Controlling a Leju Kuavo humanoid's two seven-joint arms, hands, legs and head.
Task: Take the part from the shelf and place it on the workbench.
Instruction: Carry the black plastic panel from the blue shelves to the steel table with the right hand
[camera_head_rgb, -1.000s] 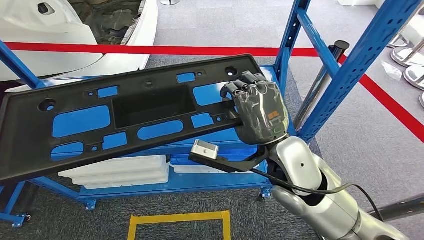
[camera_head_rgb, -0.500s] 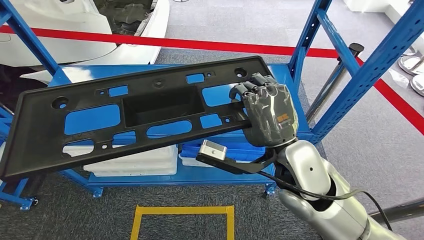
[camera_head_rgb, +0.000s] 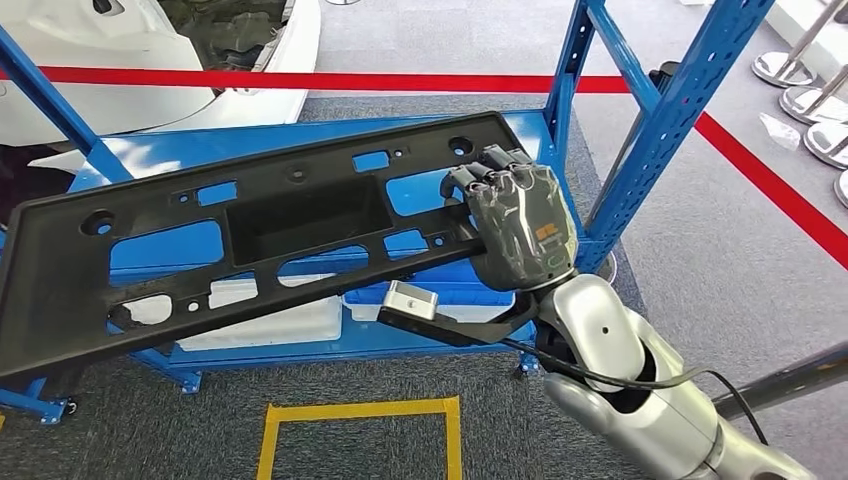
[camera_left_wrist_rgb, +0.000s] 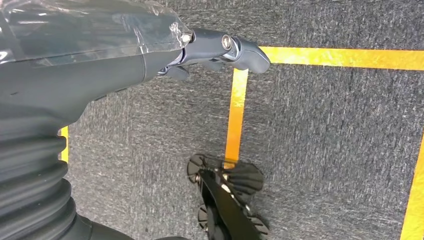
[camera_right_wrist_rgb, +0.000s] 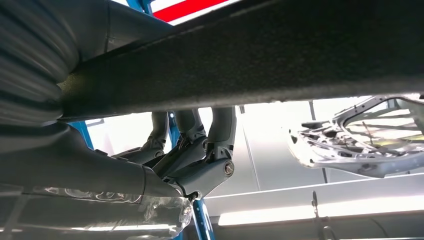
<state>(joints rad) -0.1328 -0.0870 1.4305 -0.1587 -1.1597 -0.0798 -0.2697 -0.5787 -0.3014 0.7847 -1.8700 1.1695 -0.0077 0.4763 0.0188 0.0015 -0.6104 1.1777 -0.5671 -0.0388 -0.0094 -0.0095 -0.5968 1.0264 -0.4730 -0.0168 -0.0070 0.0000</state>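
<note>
Above the blue shelf (camera_head_rgb: 300, 345), the right hand (camera_head_rgb: 520, 225) grips the black part (camera_head_rgb: 240, 250) by 1 end, letting it clear the posts; the left hand (camera_left_wrist_rgb: 220, 47) hangs, seemingly empty.

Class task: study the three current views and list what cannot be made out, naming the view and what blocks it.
- Head view: the far end of the black part is cut off by the picture's edge.
- Head view: the white boxes on the blue shelf are partly hidden by the part.
- Right wrist view: the part hides the tips of the right hand.
- Left wrist view: the left hand's other fingers are mostly hidden by its nearest finger.
</note>
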